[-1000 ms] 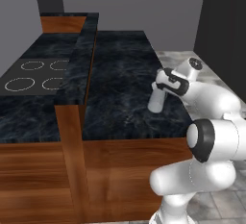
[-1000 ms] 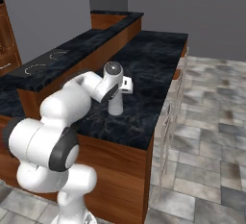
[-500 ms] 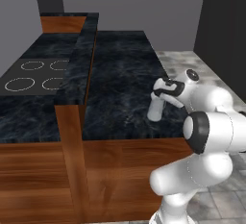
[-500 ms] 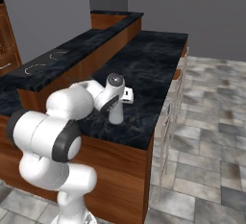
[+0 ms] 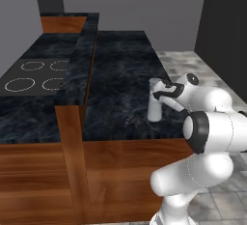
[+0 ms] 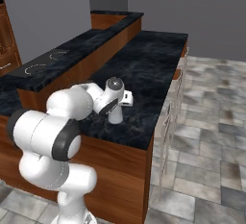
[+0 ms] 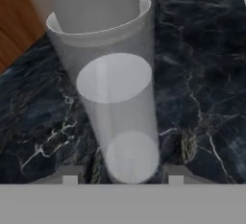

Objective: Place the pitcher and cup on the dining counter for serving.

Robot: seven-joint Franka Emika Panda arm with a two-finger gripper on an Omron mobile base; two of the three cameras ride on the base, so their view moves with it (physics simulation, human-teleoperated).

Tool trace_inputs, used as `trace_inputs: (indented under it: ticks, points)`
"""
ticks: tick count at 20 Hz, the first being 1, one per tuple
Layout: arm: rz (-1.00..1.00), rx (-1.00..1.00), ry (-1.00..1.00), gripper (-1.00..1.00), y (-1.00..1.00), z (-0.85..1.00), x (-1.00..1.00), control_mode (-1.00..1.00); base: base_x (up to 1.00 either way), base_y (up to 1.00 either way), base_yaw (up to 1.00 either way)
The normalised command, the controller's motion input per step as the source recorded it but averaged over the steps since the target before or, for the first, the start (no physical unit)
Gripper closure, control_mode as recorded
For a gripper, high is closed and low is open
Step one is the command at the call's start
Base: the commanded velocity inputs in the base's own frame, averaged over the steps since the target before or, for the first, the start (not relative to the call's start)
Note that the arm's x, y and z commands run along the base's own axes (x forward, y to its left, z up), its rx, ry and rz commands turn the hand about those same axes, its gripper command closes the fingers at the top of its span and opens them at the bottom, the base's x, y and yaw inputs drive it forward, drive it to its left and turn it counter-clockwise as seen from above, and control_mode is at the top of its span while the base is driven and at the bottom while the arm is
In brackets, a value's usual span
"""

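Note:
The pitcher [image 5: 154, 107] [image 6: 115, 115] is a tall, pale grey, see-through vessel. It stands upright on the wide black marbled worktop [image 5: 120, 74], near the front right corner. This worktop is the dining counter, to the right of and below the narrow raised slab. My gripper [image 5: 157, 89] [image 6: 118, 104] reaches the pitcher from the side, at its upper part. In the hand view the pitcher [image 7: 120, 98] stands between my two fingertips [image 7: 70, 177], with dark stone showing on both sides, so the gripper [image 7: 122, 177] is open. The cup is out of view.
A cooktop with white rings [image 5: 34, 74] sits on the lower worktop left of the raised slab. White bar stools [image 6: 168, 122] line the worktop's right side, on a grey tiled floor [image 6: 206, 136]. A wood post [image 5: 72, 161] carries the raised slab's near end.
The arm came down and drew in with the pitcher, which now stands on the worktop. The fingers, shut on it before, have spread apart.

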Motion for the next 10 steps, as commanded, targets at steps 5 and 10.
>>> trace_inputs:
  ticks: [5, 10]
  points:
    - [-0.03, 0.00, 0.08, -1.00, 0.00, 0.60, -0.34, -1.00, 0.00, 0.00, 0.00]
    - [-0.04, 0.00, 0.15, -1.00, 0.00, 0.96, -0.67, -1.00, 0.00, 0.00, 0.00]
